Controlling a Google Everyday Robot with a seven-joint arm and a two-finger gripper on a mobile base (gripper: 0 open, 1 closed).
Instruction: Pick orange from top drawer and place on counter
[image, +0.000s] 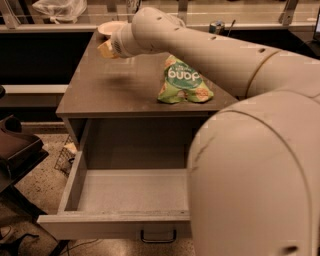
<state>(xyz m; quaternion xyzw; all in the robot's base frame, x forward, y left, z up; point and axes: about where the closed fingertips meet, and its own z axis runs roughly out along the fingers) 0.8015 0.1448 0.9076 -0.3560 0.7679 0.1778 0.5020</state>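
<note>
Grey-brown counter fills the camera view's upper half. My gripper hangs over its far left corner, at the end of the pale arm that reaches in from the right. It grasps something pale yellow. The top drawer stands open below, down and toward me from the gripper. No orange shows on its visible floor; the arm hides the right part. A green snack bag lies right of the gripper.
</note>
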